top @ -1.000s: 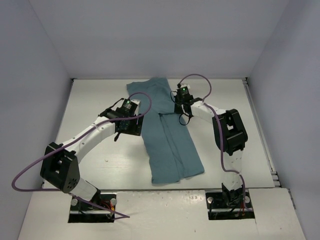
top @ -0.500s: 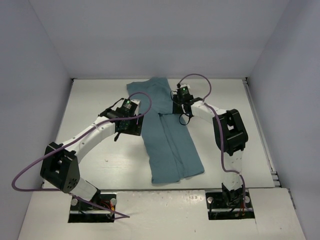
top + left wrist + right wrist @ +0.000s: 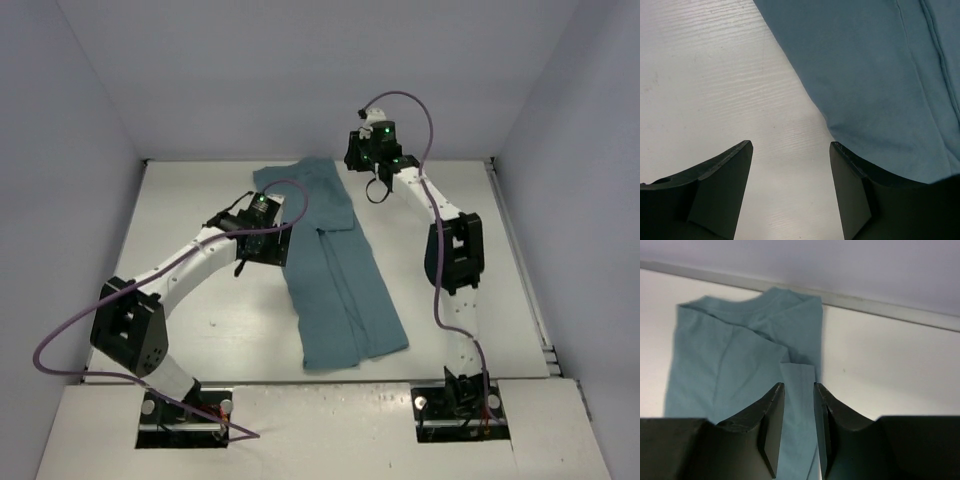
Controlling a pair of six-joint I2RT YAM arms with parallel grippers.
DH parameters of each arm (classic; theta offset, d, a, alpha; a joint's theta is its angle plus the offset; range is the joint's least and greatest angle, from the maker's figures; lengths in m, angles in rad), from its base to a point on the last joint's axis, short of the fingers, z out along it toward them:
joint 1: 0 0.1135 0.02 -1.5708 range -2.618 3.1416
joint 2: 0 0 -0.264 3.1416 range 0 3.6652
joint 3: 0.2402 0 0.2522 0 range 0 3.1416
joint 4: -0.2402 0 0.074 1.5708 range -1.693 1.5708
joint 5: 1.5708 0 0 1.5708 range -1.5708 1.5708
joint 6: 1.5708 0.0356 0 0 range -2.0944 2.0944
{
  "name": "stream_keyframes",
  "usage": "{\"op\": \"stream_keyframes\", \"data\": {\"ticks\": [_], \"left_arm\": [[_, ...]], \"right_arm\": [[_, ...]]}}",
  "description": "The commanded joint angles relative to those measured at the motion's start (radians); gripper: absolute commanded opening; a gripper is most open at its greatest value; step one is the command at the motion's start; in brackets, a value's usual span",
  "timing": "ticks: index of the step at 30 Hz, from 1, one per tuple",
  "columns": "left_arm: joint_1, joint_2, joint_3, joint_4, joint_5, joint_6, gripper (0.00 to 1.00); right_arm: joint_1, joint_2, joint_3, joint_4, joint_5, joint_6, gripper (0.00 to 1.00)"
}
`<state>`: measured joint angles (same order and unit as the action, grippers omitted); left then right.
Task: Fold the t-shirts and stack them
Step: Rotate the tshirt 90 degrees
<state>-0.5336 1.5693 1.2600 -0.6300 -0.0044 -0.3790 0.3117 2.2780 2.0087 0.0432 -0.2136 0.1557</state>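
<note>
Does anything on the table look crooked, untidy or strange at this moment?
Yes, slightly. The folded t-shirt lies slanted across the table, not square to its edges. Its near end is uneven, with the right layer flaring outward, and a small flap sits loosely on top near the collar. No damage shows.
</note>
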Motion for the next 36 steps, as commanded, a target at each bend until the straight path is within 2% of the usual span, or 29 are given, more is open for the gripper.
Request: {"op": "stream_keyframes", "data": {"ticks": [1, 8, 18, 36], "left_arm": [[-0.011, -0.005, 0.053, 0.012, -0.002, -0.008, 0.6], [-0.017, -0.009, 0.033, 0.006, 0.004, -0.006, 0.6], [-0.022, -0.014, 0.006, -0.004, 0.0, -0.001, 0.6], [-0.022, -0.019, -0.01, -0.021, 0.0, -0.001, 0.6]], "right_arm": [[0.007, 0.134, 0.116, 0.004, -0.063, -0.066, 0.27], [0.004, 0.261, 0.246, 0.009, -0.041, -0.124, 0.31], [0.015, 0.316, 0.253, 0.019, -0.067, -0.141, 0.38], [0.041, 0.352, 0.29, 0.056, -0.054, -0.244, 0.36]]}}
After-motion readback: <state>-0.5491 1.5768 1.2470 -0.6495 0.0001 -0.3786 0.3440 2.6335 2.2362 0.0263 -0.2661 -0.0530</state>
